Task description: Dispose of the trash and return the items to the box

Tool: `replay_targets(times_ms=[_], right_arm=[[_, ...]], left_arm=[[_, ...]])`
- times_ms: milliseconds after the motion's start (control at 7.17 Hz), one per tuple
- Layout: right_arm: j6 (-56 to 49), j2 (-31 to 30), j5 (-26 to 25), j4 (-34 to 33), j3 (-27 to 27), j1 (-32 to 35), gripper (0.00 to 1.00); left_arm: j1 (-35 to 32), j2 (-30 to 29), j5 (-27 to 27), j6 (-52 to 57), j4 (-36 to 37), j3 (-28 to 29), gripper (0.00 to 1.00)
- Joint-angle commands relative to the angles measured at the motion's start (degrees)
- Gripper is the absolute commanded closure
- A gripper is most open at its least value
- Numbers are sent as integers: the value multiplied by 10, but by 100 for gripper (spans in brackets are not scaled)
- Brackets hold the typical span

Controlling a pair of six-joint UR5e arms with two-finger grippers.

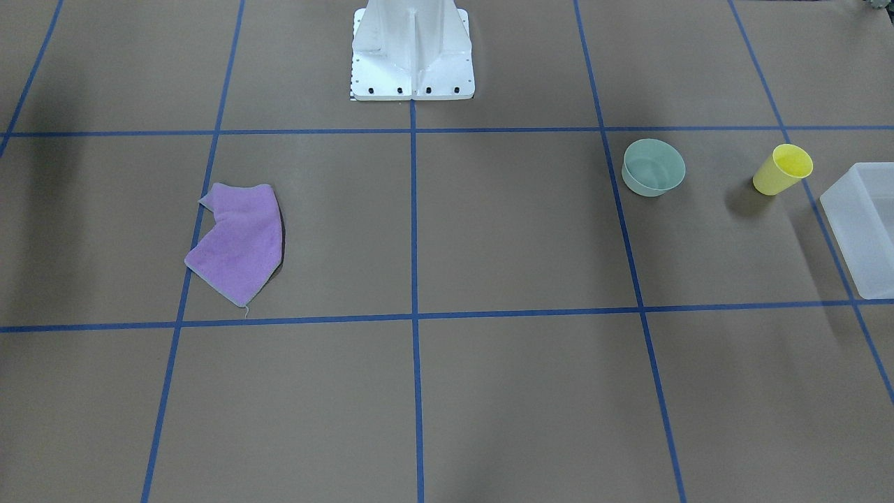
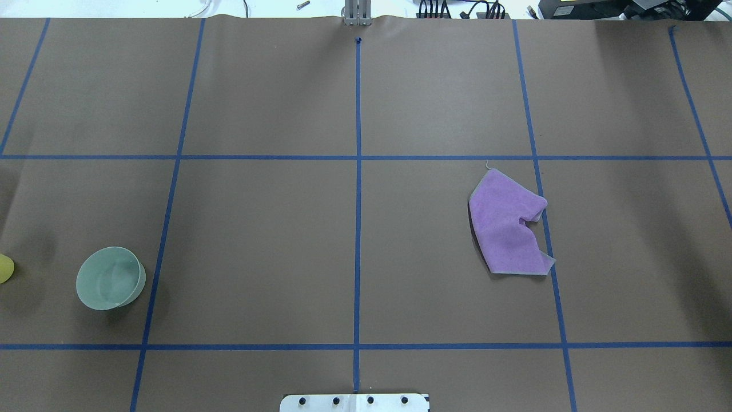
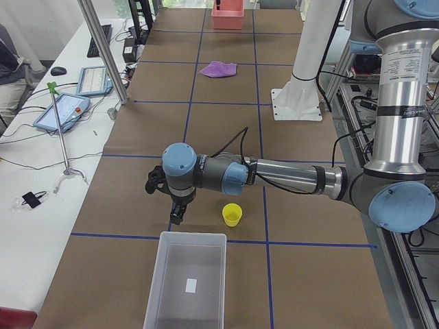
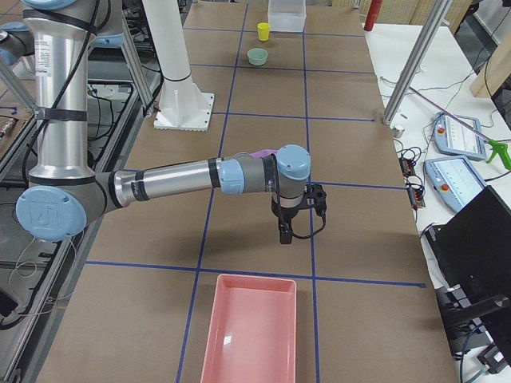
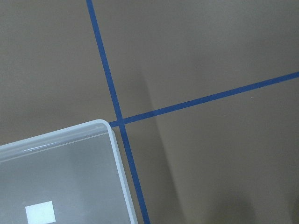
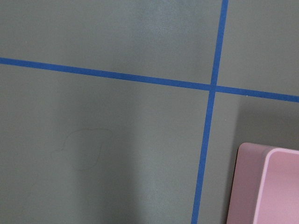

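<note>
A mint-green bowl (image 1: 653, 168) (image 2: 110, 278) and a yellow cup (image 1: 782, 170) (image 3: 232, 214) stand upright on the brown table. They stand near the translucent white box (image 1: 838, 216) (image 3: 193, 235), whose corner shows in the left wrist view (image 5: 119, 172). A crumpled purple cloth (image 1: 241, 241) (image 2: 509, 229) lies on the other half. My left gripper (image 3: 176, 218) hangs over the table just beyond the box, beside the cup. My right gripper (image 4: 283, 237) hangs between the cloth and a pink bin (image 4: 251, 335). I cannot tell whether either gripper is open or shut.
The white robot base (image 1: 412, 52) stands at the table's middle edge. The pink bin's corner shows in the right wrist view (image 6: 266, 186). Blue tape lines grid the table. Tablets and a metal post stand on a side table (image 3: 68, 110).
</note>
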Motion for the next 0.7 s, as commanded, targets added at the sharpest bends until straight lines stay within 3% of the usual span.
replay_targets(times_ms=[0,558], right_arm=[[0,1,0,0,0,0,0],[0,4,0,0,1,0,0]], left_arm=[[0,0,-1,-3,-1,-4,2],[1,2,1,-6,0,-6,2]])
